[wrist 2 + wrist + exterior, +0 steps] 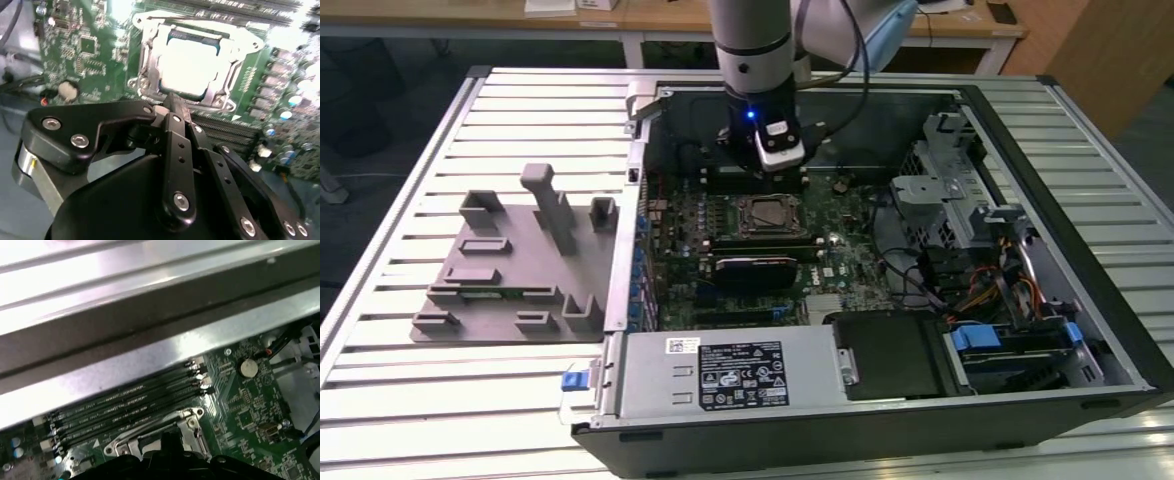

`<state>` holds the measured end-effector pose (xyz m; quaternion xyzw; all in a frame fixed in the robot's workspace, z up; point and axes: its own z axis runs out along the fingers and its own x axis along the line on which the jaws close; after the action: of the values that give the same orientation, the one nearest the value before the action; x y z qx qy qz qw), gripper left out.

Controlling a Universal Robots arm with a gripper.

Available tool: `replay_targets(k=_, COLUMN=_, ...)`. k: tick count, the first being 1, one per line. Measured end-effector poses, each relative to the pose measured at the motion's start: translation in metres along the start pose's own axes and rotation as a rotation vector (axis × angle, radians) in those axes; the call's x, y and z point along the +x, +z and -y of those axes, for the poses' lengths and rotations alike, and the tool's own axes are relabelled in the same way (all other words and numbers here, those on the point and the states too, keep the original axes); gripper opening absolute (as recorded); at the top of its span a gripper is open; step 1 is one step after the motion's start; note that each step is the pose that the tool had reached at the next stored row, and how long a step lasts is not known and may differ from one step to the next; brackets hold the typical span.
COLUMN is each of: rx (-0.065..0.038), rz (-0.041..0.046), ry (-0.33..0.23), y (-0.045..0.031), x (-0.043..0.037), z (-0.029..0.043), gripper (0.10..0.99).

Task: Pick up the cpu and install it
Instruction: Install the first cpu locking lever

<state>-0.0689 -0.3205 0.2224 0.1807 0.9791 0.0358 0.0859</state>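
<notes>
The cpu [192,62], a small flat square chip with a shiny silver-grey metal top, sits inside the metal socket frame [226,75] on the green motherboard [75,45] in the second wrist view, and we take that socket as our landmark. In the exterior view we see the same chip [762,214] in the socket at the middle of the open black computer case [1067,330], which lies on the slatted metal worktop [454,400]. The black gripper [171,100] hangs just above the socket's far edge, its fingers [175,107] pressed together and pinching nothing, apart from the chip. In the exterior view the gripper [777,172] hovers just beyond the socket, under the silver arm [754,40]. Dark memory slots [125,407] run just beside the socket. A grey plastic fixture block [520,260] rests on the worktop, well apart from the socket, outside the case.
</notes>
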Motion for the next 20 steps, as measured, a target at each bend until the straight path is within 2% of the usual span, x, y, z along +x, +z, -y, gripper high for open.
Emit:
replay_targets(k=3, rx=0.025, rz=-0.0206, ry=-0.002, y=0.0006, x=-0.0029, z=-0.0001, gripper=0.106)
replay_targets(k=5, rx=0.033, rz=-0.031, ry=-0.002, y=0.0011, x=-0.0052, z=0.0021, gripper=0.106)
replay_targets(k=11, rx=0.041, rz=-0.047, ry=-0.003, y=0.0041, x=-0.0105, z=0.0131, gripper=0.106)
replay_targets(k=15, rx=0.047, rz=-0.0648, ry=-0.025, y=0.008, x=-0.0112, z=0.0136, gripper=0.106)
replay_targets(k=20, rx=0.052, rz=-0.0788, ry=-0.068, y=0.0107, x=-0.0118, z=0.0134, gripper=0.106)
